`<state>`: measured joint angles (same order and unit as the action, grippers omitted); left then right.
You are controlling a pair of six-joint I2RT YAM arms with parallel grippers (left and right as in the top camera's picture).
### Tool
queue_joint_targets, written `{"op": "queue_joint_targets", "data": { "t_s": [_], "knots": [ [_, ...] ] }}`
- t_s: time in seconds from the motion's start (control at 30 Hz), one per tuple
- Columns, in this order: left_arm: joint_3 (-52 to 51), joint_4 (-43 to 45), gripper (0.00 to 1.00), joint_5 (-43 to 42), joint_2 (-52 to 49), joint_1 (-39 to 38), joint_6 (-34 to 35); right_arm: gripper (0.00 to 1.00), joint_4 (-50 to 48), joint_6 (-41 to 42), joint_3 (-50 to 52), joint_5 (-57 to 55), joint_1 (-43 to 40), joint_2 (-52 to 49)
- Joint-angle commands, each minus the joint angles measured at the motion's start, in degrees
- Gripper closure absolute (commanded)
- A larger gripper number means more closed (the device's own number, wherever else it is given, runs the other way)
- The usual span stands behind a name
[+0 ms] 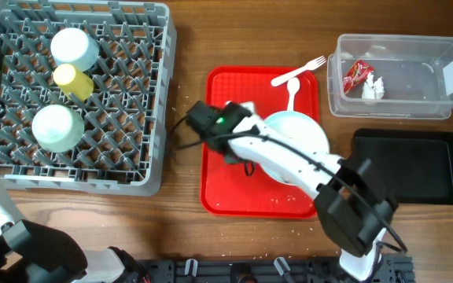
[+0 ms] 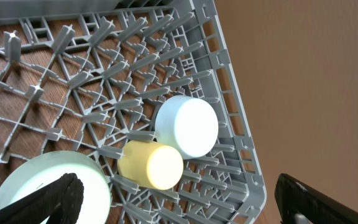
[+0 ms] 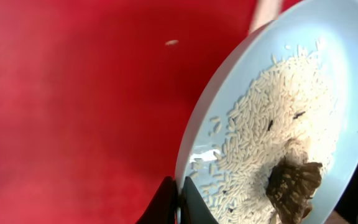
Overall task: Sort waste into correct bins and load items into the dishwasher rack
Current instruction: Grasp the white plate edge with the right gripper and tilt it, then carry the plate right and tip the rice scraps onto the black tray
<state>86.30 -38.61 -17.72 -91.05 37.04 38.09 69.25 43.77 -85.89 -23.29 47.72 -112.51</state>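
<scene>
- right gripper (image 3: 178, 200): closed on the rim of the plate (image 3: 278, 81), which carries food scraps (image 3: 260, 143), over the red tray (image 3: 73, 112).
- left gripper (image 2: 178, 193): wide open, empty, above the rack (image 2: 241, 124).
- rack: holds the blue bowl (image 1: 75, 47), yellow cup (image 1: 72, 79) and green bowl (image 1: 57, 127).
- clear tub (image 1: 447, 106): holds the wrapper (image 1: 358, 76) and tissue (image 1: 373, 88).
- fork (image 1: 297, 73), spoon (image 1: 292, 93): on the red tray's far end.

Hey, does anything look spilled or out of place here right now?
Yes. Loose crumbs lie scattered on the red tray and the table near it, off the plate that holds rice-like scraps.
</scene>
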Motion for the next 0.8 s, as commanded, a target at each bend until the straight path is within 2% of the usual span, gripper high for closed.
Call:
{"op": "queue_joint_targets", "data": {
  "t_s": [0.0,0.2,0.47,0.67,0.77],
  "knots": [
    [-0.15,0.15,0.0,-0.26,1.05,-0.17,0.31,0.96,1.86,4.46,-1.18,-2.84,-4.9,1.44],
    [-0.15,0.17,0.0,-0.26,1.05,-0.17,0.31,0.96,3.74,4.37,-1.18,-3.78,-14.75,4.96],
    [-0.15,0.17,0.0,-0.26,1.05,-0.17,0.31,0.96,3.61,2.8,-1.18,-4.68,-32.79,11.32],
    [-0.15,0.17,0.0,-0.26,1.05,-0.17,0.31,0.96,-2.86,-5.16,-1.16,7.34,-49.94,11.91],
    [-0.15,0.17,0.0,-0.26,1.05,-0.17,0.31,0.96,-5.88,-9.44,-1.16,16.87,-57.75,11.91]
  ]
}}
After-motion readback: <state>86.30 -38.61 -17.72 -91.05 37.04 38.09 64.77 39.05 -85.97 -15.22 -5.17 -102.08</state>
